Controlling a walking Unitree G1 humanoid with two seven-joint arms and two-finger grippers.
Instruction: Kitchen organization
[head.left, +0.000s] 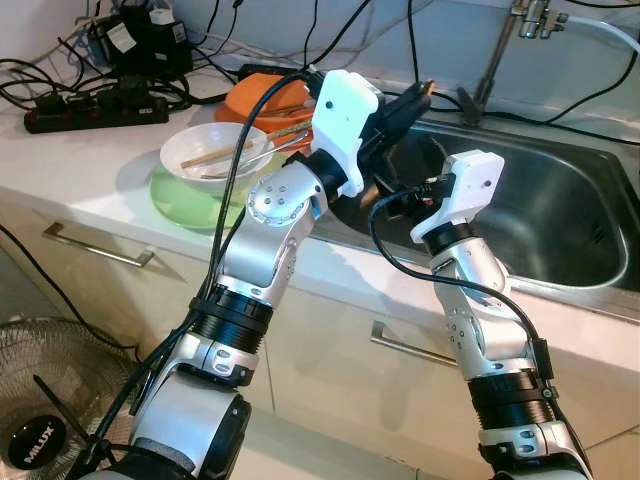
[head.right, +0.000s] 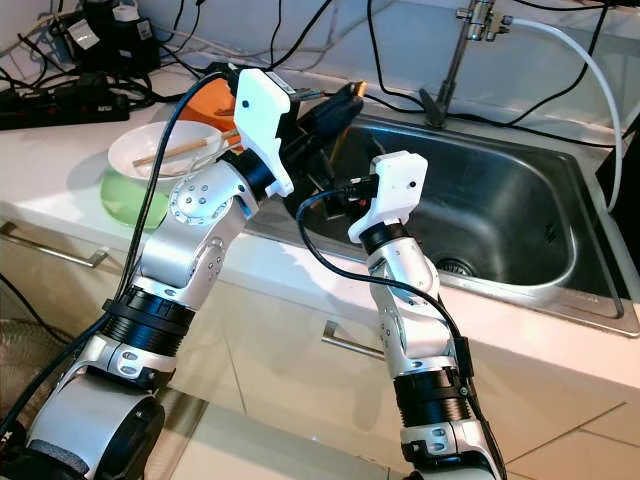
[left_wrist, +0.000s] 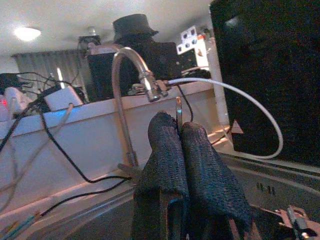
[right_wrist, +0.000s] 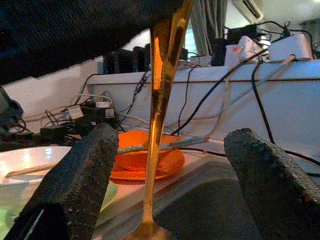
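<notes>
I'm looking down at a pale kitchen counter (head.left: 90, 160) with a stainless sink (head.right: 500, 215) set into it, a tap (head.right: 462, 55) behind and a tangle of cables and a power strip (head.left: 85, 105) along the wall. At the counter's near side sits a white bowl (head.left: 205, 150) with chopsticks (head.left: 215, 152) on a green plate (head.left: 175, 200), an orange plate (head.right: 205, 105) behind them. My left gripper (left_wrist: 182, 145) is raised over the sink's near-left corner, its fingers pressed together on a thin golden utensil (right_wrist: 160, 100), which hangs down from it toward the basin; it looks like a spoon, but I can't be sure. My right gripper (right_wrist: 170, 170) sits just below, fingers wide apart on either side of the handle, not touching it. I judge this a handover, or a drop into the sink. Next I'd either close the right fingers squarely on the handle before the left lets go, or lower it and release gently.
</notes>
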